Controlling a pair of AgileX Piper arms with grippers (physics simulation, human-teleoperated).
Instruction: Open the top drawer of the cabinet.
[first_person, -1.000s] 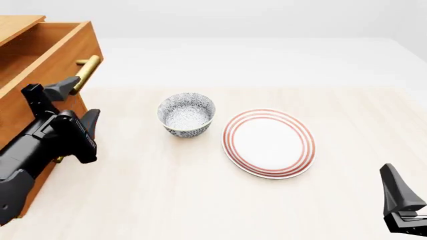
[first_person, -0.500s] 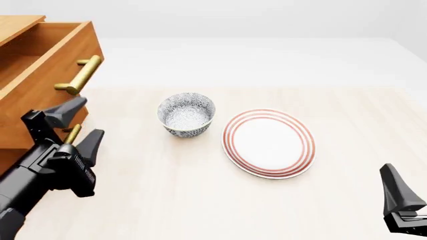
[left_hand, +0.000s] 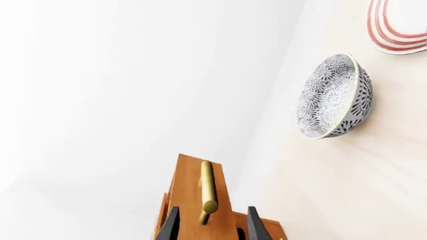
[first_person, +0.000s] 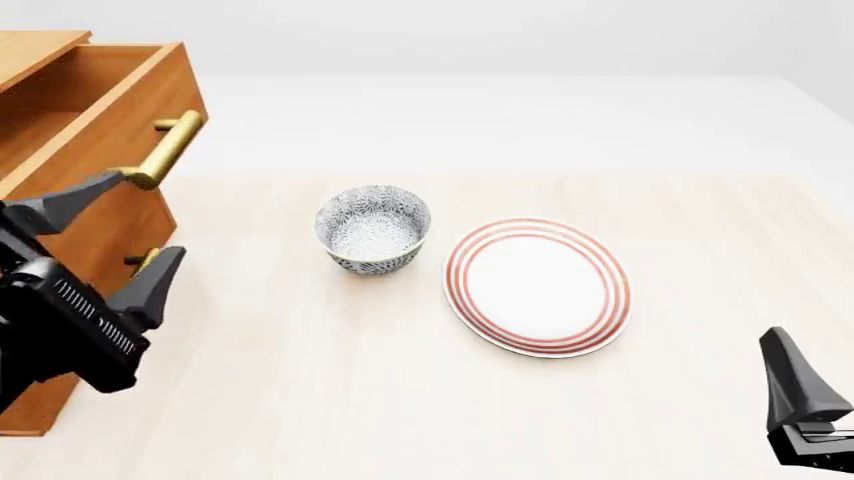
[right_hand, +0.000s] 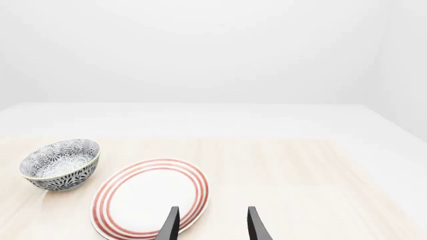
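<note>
The top drawer (first_person: 94, 110) stands pulled well out of the cabinet (first_person: 80, 250), its hollow interior open to view, just ahead of and above the spread jaws of the left gripper (first_person: 100, 235). Its brass bar handle (first_person: 167, 150) crosses the drawer front on two short posts; neither finger touches it. The upper finger points toward the near end of the bar, the lower one sits beside the handle of the drawer below. In the left wrist view the handle lies straight ahead between the two fingertips, clear of both.

By its look the drawer is a stiff wooden box, likely weighty enough to need a steady, straight pull, not fragile. The smooth round bar could slip under a loose pinch, so the best hold would seem to be across its middle, between the posts. With the drawer this far out, the task looks largely done.

Farther off on the desk (first_person: 534, 420), a patterned bowl (first_person: 374, 228) and a red-ringed plate (first_person: 537, 286) lie beside each other, well apart from the left jaws. The right gripper (right_hand: 212, 225) waits low at the near edge with jaws parted and empty, the plate off to their left.
</note>
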